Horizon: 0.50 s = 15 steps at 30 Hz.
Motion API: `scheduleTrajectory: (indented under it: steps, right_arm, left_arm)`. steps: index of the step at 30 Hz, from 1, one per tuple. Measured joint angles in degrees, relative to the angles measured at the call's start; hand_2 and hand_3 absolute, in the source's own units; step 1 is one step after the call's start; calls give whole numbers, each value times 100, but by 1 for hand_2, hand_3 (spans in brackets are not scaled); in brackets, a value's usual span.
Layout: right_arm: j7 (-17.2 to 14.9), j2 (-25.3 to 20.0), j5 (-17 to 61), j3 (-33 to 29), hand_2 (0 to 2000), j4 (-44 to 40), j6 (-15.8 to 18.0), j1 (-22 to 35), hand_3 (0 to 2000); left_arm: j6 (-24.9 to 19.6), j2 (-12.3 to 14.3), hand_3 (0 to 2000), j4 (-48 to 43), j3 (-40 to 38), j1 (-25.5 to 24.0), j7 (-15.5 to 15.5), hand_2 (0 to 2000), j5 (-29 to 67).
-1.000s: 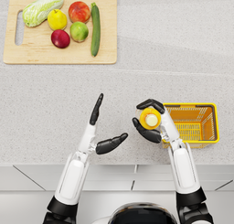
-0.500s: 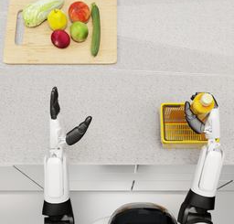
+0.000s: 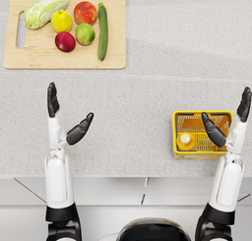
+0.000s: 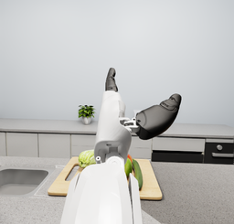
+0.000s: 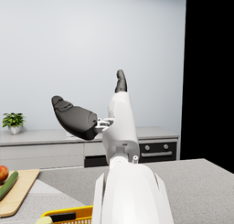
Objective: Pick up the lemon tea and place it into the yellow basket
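Where the right hand point(image 3: 227, 121) gripped the lemon tea half a second ago, it now holds nothing — its fingers are spread wide, thumb reaching over the yellow basket point(image 3: 202, 155) and the rest raised past the basket's far right corner. In the right wrist view the same hand point(image 5: 96, 113) shows splayed against the pale wall, with a strip of the basket rim point(image 5: 66, 213) below the forearm. Released, the lemon tea point(image 3: 185, 140) now lies inside the basket, in its left part, cream cap facing up. That basket sits near the countertop's point(image 3: 147, 107) front edge, toward the right end. Out on the other side, the left hand point(image 3: 64, 118) is likewise empty and spread, fingers apart from thumb, much as it was before — well away from the basket, above the front-left part of the countertop. At the far left corner rests the wooden cutting board point(image 3: 64, 63), carrying a cabbage point(image 3: 45, 9), a lemon point(image 3: 61, 21), a red apple point(image 3: 85, 12), a green apple point(image 3: 84, 33), a plum point(image 3: 65, 41) and a cucumber point(image 3: 103, 31).
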Motion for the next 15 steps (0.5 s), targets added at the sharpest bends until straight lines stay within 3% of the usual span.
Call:
scheduleTrajectory:
  steps: [15]
  right_arm:
    - [97,76,-1,-303,0,-450,-74,160,0]
  left_arm:
    - [0,14,0,376,-360,96,0,0,-2]
